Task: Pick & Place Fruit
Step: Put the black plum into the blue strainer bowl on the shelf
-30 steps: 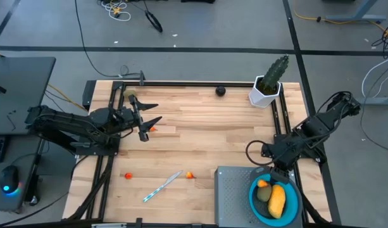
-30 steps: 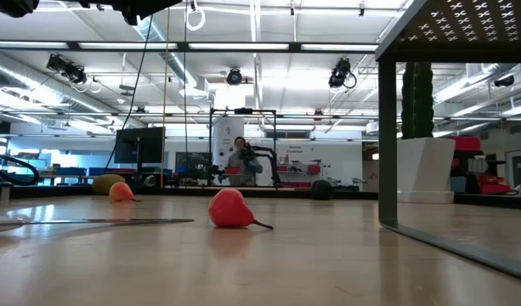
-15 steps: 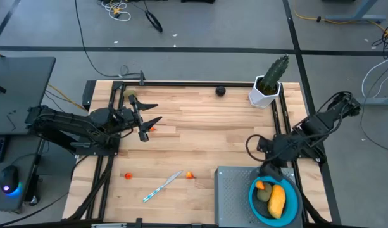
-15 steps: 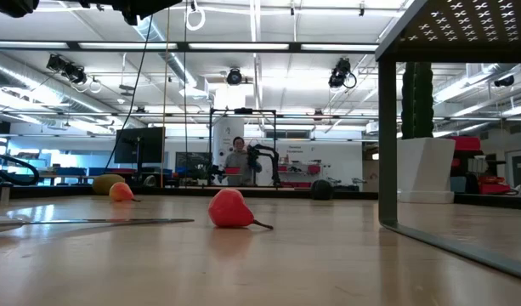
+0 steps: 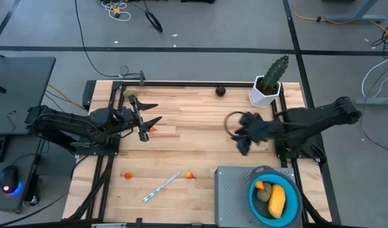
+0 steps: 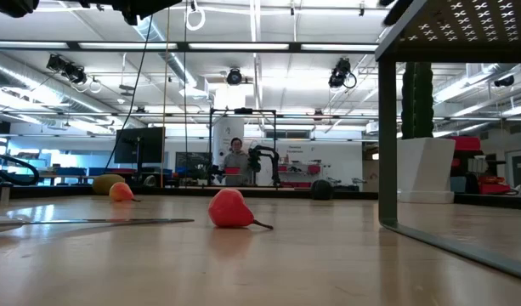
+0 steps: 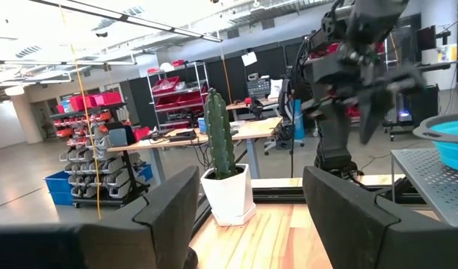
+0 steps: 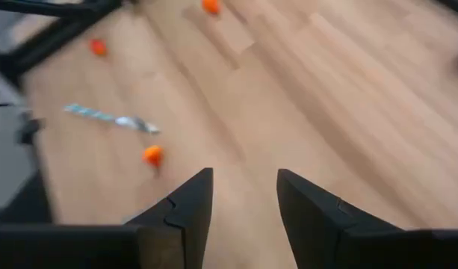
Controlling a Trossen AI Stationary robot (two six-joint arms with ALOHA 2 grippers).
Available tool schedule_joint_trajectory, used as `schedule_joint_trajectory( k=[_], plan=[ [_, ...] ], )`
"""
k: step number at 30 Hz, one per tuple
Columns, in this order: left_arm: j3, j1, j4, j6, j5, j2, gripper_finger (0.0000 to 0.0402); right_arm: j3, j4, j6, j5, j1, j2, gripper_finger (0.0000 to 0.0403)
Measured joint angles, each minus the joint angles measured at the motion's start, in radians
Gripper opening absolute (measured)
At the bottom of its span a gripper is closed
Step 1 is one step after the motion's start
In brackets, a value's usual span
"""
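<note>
Wooden table (image 5: 200,152) carries the scattered fruit. Right gripper (image 5: 242,140) hangs over its middle right, fingers apart and empty; left gripper (image 5: 147,116) waits at the left side, fingers spread. Blue bowl (image 5: 254,196), on the grey stand near the right arm, holds the yellow oblong fruit (image 5: 277,201), an olive-brown oval (image 5: 264,195) and an orange piece (image 5: 262,185). Black ball (image 5: 220,90) lies at the far edge, well apart from the right gripper. Small orange-red pieces lie on the wood: one (image 5: 190,175) beside the white-and-blue stick (image 5: 162,185), another (image 5: 128,175) farther left.

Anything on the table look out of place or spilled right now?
Nothing spilled or damaged. The thin white-and-blue stick lies askew among the loose orange-red pieces, and the black ball sits alone by the table's far rail.
</note>
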Motion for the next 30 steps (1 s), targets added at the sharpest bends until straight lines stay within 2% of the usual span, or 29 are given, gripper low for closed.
schedule_joint_trajectory(
  k=[7,12,17,23,28,30],
  plan=[
    [0.000,0.000,0.000,0.000,0.000,0.000,0.0248,0.000,0.198,-0.130,-0.034,-0.137,0.178,0.0158],
    [0.000,0.000,0.000,0.000,0.000,0.000,0.0248,0.000,0.319,-0.303,-0.062,-0.234,0.260,0.0158],
    [0.000,0.000,-0.001,0.000,0.000,0.000,0.0248,0.000,0.347,-0.323,-0.055,-0.353,0.332,0.0158],
    [0.000,0.000,-0.001,0.013,0.000,0.000,0.0248,0.000,0.362,-0.350,-0.208,-0.449,0.428,0.0171],
    [0.000,0.000,-0.002,0.015,0.000,0.000,0.0248,0.000,0.406,-0.365,-0.310,-0.454,0.520,0.0185],
    [0.000,0.000,-0.003,0.008,0.000,0.000,0.0248,0.000,0.407,-0.395,-0.317,-0.447,0.554,0.0186]
  ],
)
